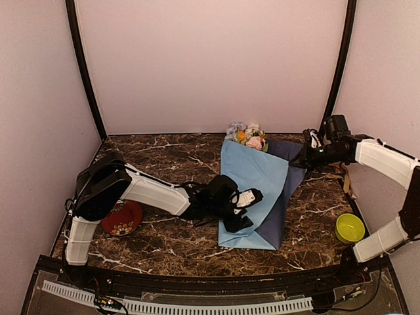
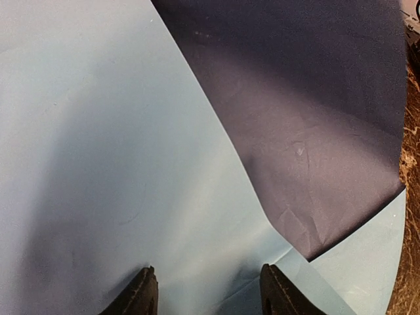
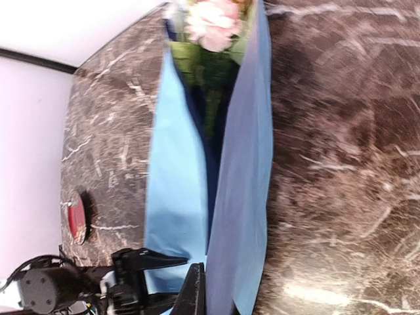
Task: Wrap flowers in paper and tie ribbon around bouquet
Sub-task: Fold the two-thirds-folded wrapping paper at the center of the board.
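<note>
We count 1 paper (image 1: 252, 174) on the surface (image 1: 170, 157), its long axis running near to far, with 1 bunch of flowers (image 1: 246, 134) at the far end. The right claw (image 1: 307, 156) looks clenched on the paper's right flap. The left claw (image 2: 207, 283), released, sits over the light-blue left side.

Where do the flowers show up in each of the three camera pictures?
Top external: flowers at the far middle, poking out of the paper.
Left wrist: not in it.
Right wrist: flowers at the top edge, middle, pink head clearest.
Shared landmark: the blue paper, in all three views.
</note>
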